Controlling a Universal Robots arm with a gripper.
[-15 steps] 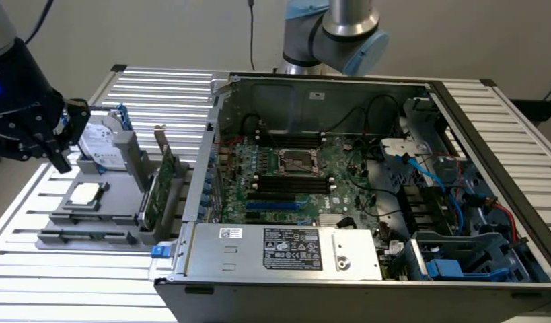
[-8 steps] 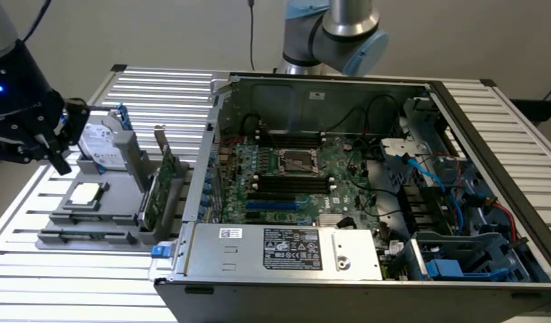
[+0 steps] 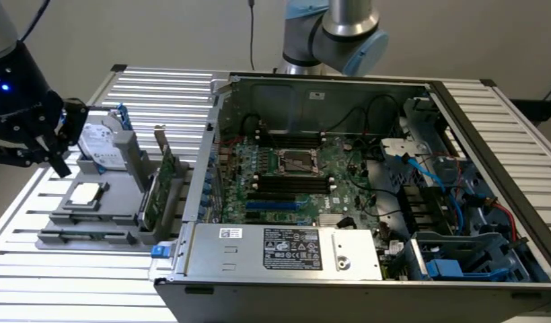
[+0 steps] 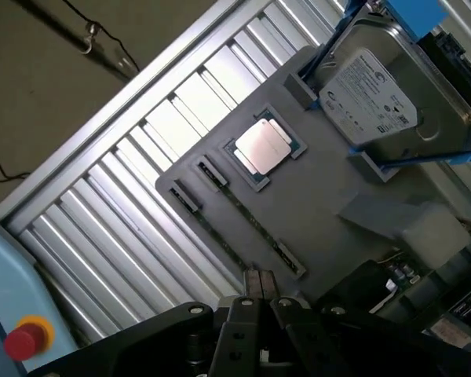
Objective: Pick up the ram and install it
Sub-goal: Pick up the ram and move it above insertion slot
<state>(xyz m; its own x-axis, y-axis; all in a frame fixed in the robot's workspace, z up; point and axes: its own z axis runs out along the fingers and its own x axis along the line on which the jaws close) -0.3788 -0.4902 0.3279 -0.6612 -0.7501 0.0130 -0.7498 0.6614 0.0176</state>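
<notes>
**Ram (image 4: pixel 243 222) edge-up in grey tray (image 4: pixel 322 212)**

A slatted metal table (image 3: pixel 42 282) is backed by a pale wall (image 3: pixel 167 33). The thin dark strip is kept at 9 o'clock of the open case (image 3: pixel 347 94) in the exterior view. The gripper (image 4: pixel 259 279) is closed, empty, near 1 end.
</notes>
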